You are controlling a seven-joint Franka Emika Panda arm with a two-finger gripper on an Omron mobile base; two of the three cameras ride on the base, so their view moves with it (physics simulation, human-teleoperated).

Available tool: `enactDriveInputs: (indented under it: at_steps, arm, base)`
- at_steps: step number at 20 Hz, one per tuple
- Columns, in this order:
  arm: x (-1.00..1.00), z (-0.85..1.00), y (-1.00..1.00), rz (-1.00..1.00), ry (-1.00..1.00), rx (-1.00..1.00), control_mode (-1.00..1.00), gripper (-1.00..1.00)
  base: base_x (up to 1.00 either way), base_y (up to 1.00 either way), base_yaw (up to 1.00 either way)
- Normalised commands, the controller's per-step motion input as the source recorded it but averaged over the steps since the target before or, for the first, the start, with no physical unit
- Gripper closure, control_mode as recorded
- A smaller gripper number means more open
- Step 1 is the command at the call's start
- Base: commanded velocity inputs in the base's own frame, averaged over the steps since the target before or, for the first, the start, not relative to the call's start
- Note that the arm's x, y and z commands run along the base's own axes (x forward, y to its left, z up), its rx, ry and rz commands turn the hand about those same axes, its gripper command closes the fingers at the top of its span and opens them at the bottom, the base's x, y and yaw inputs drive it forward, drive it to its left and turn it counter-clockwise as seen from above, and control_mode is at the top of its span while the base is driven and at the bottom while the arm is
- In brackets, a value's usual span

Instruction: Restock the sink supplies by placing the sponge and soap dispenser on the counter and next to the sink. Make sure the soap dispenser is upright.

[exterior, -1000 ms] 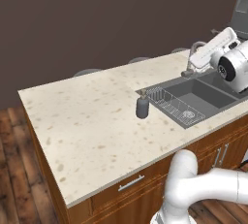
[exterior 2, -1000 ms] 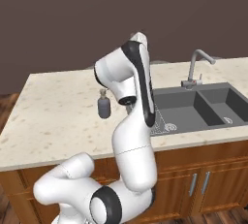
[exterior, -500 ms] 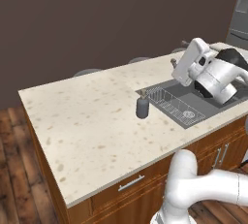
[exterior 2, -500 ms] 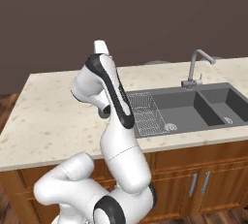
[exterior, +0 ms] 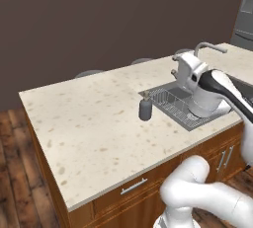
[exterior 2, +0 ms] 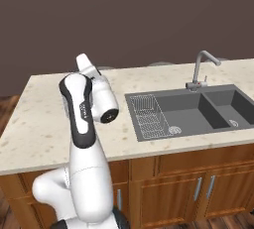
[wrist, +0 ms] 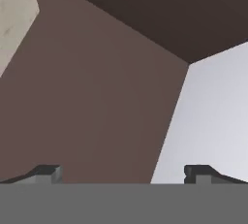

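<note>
The soap dispenser (exterior: 145, 108), a dark grey-blue bottle with a thin pump on top, stands upright on the speckled counter (exterior: 94, 123), just left of the sink (exterior: 184, 107). The sponge is out of view. My gripper (exterior: 174, 65) is raised over the counter left of the sink, near the dispenser and apart from it, and points towards the back wall. In the hand view my gripper (wrist: 122, 172) is open, its fingertips (wrist: 47, 172) stand wide apart, and nothing lies between them. In the right base view my arm (exterior 2: 82, 109) covers the dispenser's spot.
The curved metal faucet (exterior 2: 201, 69) rises behind the double-basin sink (exterior 2: 198, 109). The rack (exterior 2: 149, 116) lies in the left basin. A dark wall runs behind the counter (exterior 2: 39, 124). Wooden cabinets with handles sit below.
My arm has swung left from the right side of the sink towards the dispenser. The jaws have stayed open. The dispenser has not moved.
</note>
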Motion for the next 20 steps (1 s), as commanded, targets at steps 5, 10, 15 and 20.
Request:
enactDriveInputs:
  at_steps: [5, 10, 15, 20]
  arm:
    - [-0.32, 0.08, -0.52, -0.04, -0.17, -0.41, -1.0, -1.0]
    - [-0.37, 0.31, -0.37, -0.09, -0.25, -0.66, -1.0, -1.0]
    - [-0.56, 0.16, -0.18, -0.14, -0.1, -0.5, -1.0, -1.0]
    - [-0.33, -0.32, 0.03, -0.05, 0.07, -0.42, -1.0, -1.0]
  base:
    - [0.0, 0.0, 0.0]
    - [0.0, 0.0, 0.0]
    - [0.0, 0.0, 0.0]
    - [0.0, 0.0, 0.0]
